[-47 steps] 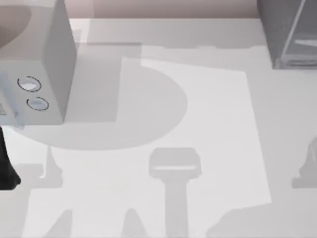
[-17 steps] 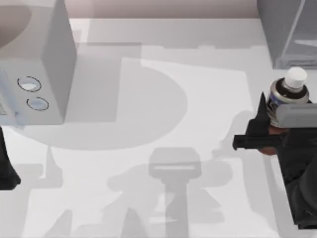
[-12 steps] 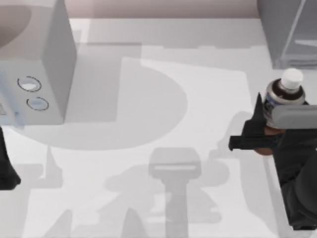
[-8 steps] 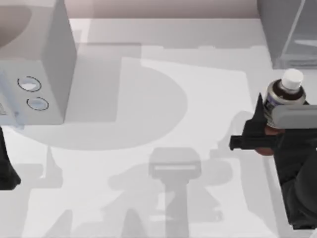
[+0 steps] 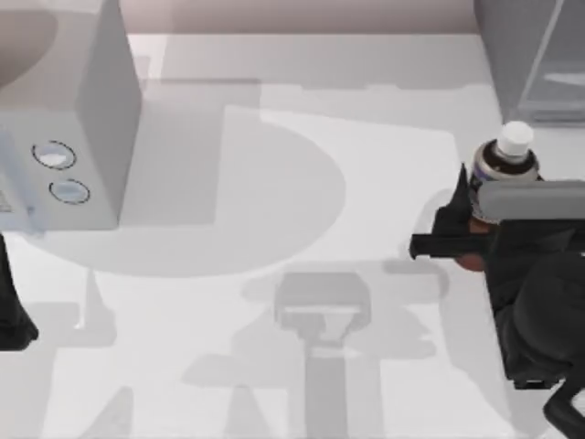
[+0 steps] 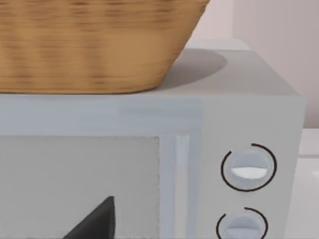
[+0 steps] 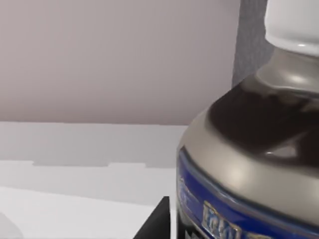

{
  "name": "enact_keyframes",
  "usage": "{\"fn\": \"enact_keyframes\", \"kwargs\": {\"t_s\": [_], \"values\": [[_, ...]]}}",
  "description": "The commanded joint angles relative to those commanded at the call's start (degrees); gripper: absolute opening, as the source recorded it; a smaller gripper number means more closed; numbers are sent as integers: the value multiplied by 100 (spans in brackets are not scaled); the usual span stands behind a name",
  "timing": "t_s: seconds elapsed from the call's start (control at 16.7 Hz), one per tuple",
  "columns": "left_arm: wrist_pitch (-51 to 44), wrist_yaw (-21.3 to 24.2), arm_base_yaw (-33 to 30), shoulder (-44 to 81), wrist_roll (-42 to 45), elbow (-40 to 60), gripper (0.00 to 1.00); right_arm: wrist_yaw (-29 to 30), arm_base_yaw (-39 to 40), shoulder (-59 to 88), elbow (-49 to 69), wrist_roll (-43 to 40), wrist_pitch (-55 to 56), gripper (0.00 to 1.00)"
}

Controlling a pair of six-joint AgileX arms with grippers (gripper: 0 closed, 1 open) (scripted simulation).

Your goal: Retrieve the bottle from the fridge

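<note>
The bottle (image 5: 505, 165), with its white cap, silvery-grey shoulder and reddish-brown body, is held upright above the right side of the table. My right gripper (image 5: 483, 219) is shut on the bottle's body, one dark finger (image 5: 453, 218) standing on its left side. The right wrist view has the bottle (image 7: 259, 149) very close, with a blue label band, and a dark fingertip (image 7: 154, 221) beside it. The fridge (image 5: 530, 64), a dark-grey box with a see-through panel, stands at the back right corner, behind the bottle. My left arm (image 5: 11, 311) is parked at the table's left edge.
A lighter grey box with two round dials (image 5: 82, 137) stands at the back left; in the left wrist view this box (image 6: 239, 169) carries a wicker basket (image 6: 89, 45) on top. Arm shadows lie on the white table (image 5: 274, 183).
The right arm, out of sight 2.8 s ago, has come in holding the bottle. Over the last second it has moved the bottle slightly left and toward the back.
</note>
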Motion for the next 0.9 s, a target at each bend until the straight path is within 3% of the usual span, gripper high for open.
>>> {"fn": "enact_keyframes", "kwargs": {"t_s": [0.42,0.9], "values": [[0,0,0,0,0,0,100,-206,-114,391,161,-5,330,0],[0,0,0,0,0,0,100,-206,-114,391,161,-5,330,60]]}}
